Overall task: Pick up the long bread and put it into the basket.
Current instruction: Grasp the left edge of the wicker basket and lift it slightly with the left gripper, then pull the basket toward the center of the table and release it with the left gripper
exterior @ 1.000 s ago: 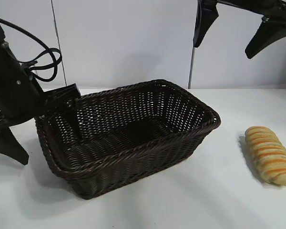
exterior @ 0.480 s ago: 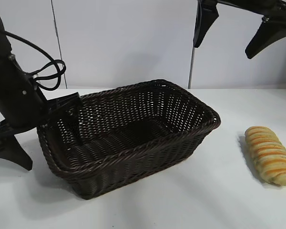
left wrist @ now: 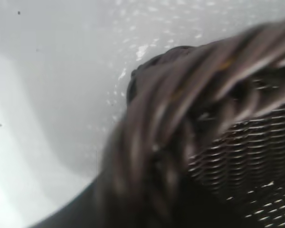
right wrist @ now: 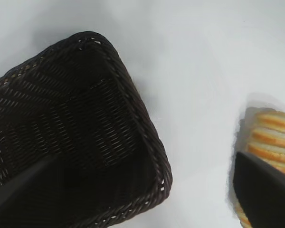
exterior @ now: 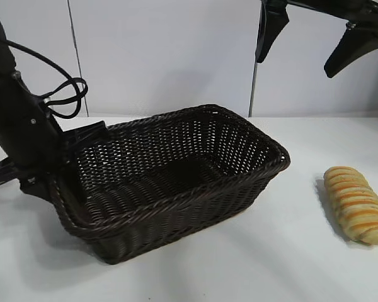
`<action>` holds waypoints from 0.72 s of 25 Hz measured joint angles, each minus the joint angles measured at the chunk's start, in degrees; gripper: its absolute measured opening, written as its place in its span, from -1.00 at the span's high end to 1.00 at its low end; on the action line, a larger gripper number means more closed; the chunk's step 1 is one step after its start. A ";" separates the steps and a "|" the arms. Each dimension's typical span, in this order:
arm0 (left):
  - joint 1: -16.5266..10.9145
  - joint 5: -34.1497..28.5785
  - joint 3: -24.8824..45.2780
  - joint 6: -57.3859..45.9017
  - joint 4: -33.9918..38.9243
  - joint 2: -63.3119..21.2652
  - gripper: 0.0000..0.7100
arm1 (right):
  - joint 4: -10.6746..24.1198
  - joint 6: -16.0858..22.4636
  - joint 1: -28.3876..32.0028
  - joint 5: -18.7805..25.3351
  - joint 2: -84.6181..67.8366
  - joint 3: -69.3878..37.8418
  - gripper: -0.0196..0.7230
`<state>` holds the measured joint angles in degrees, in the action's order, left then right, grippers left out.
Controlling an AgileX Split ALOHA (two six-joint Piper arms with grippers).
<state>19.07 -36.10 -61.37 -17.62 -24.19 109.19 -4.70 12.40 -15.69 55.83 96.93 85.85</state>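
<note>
Wicker basket rim is clamped in my left pincer; tugging could tip it, while my right pincer hangs apart above the bread.

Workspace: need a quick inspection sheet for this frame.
Surface: white table, bare around the items.
Job's things: long bread lies on the table, right of the basket, apart from it; basket holds nothing.
Clutter: nothing seen.
Hands: left hand at the basket's left end rim, closed on it; right hand open, raised above the bread.
Cables: black loop on the left arm.
Surroundings: white wall panels.
</note>
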 joint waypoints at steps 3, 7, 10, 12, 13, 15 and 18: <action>0.00 -0.29 0.00 0.68 -0.29 -0.06 0.71 | 0.00 0.00 0.00 0.00 0.00 0.00 -0.92; -0.41 -2.79 -0.79 3.74 -1.81 -0.11 0.71 | 0.00 0.00 0.00 -0.05 0.00 0.00 -0.92; -0.80 -6.23 -2.81 6.98 -2.19 -0.31 0.71 | 0.00 0.00 0.00 -0.05 0.00 0.00 -0.92; -0.80 -8.70 -5.27 8.59 -2.19 -0.36 0.71 | 0.00 0.00 0.00 -0.05 0.00 0.00 -0.92; -0.80 -9.52 -6.67 9.14 -2.19 -0.36 0.71 | 0.00 0.00 0.00 -0.05 0.00 0.00 -0.92; -0.80 -11.54 -9.28 10.11 -2.19 -0.36 0.71 | 0.00 0.00 0.00 -0.05 0.00 0.00 -0.92; -0.80 -14.20 -13.35 10.42 -1.45 -0.36 0.71 | 0.00 0.00 0.00 -0.05 0.00 0.00 -0.92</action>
<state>18.27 -50.31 -74.72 -7.21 -25.64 108.83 -4.70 12.40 -15.69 55.77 96.93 85.85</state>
